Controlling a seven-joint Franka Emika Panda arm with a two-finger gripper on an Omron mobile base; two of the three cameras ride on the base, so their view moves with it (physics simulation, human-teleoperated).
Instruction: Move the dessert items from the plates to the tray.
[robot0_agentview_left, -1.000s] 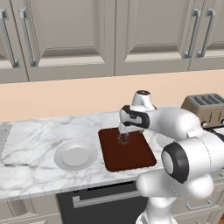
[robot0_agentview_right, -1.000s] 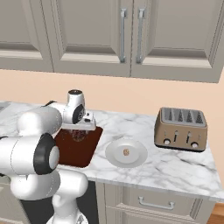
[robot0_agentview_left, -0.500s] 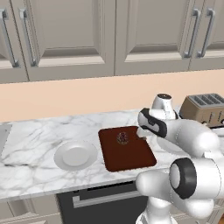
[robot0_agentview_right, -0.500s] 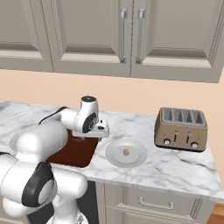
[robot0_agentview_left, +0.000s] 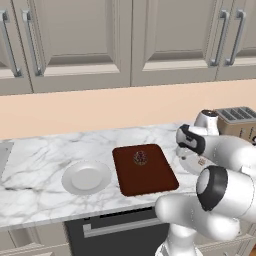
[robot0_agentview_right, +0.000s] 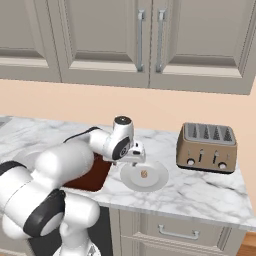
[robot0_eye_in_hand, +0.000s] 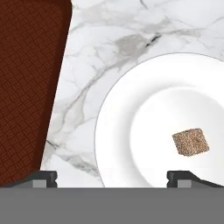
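Marble desk (robot0_agentview_left: 40, 185): cupcake (robot0_agentview_left: 140, 158) now on tray (robot0_agentview_left: 145, 175), jaws spread, swung over right plate (robot0_eye_in_hand: 131, 131) toward tan morsel (robot0_eye_in_hand: 190, 141).

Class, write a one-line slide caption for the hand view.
Open pincer above plate holding a tan morsel, tray alongside.

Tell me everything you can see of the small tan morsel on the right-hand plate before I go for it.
The tan morsel is a small, roughly cube-shaped piece with a speckled, grainy brown surface. It lies alone inside the flat well of the white plate, off the rim, touching only the plate. In the right base view it sits near the plate's centre, between the tray and the toaster. The open gripper is above it, not touching it.
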